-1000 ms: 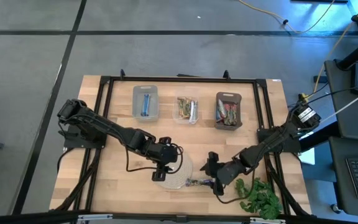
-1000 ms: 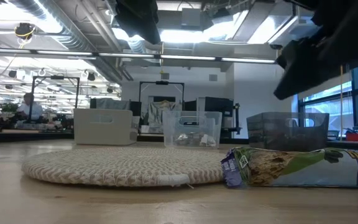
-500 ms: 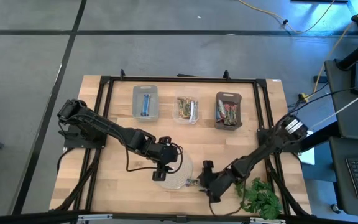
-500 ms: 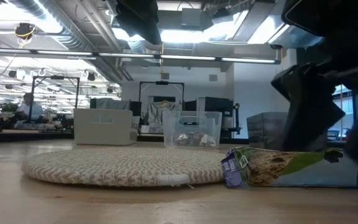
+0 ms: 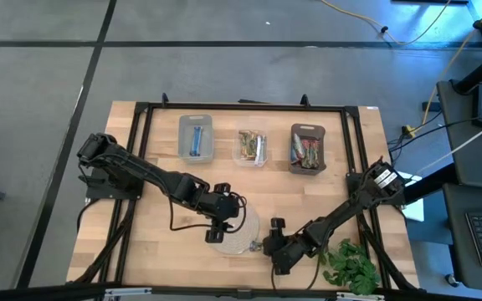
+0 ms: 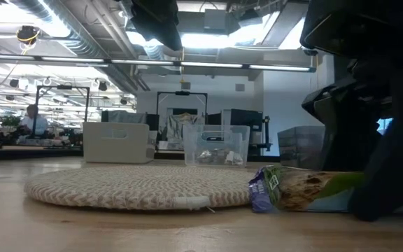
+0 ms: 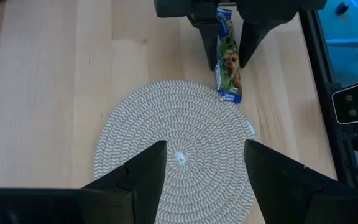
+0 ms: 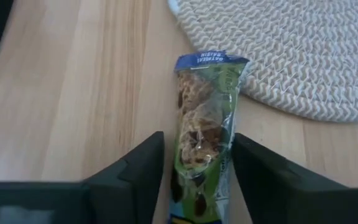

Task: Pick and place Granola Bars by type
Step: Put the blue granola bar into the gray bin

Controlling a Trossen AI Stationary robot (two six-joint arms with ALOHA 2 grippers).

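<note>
One tan-green granola bar (image 8: 202, 137) lies flat on the wooden table against the near right edge of the round woven mat (image 8: 291, 50). It also shows in the left wrist view (image 7: 227, 59) and the low view (image 6: 299, 190). My right gripper (image 8: 197, 186) is open and low over the table. Its two fingers stand on either side of the bar's long sides, and I cannot tell whether they touch it. My left gripper (image 7: 204, 162) is open and empty, hovering over the mat (image 5: 234, 234). Other bars lie in three bins at the far side.
Three bins stand in a row at the far side: a pale one (image 5: 195, 138) with a blue bar, a clear one (image 5: 252, 147) with tan-green bars, and a dark one (image 5: 308, 149) with reddish bars. A leafy green sprig (image 5: 350, 267) lies at the near right.
My right gripper has come down and gone toward the table's near edge, to the tan-green bar, until its open fingers stand on either side of it. The bar and the mat have stayed where they were.
</note>
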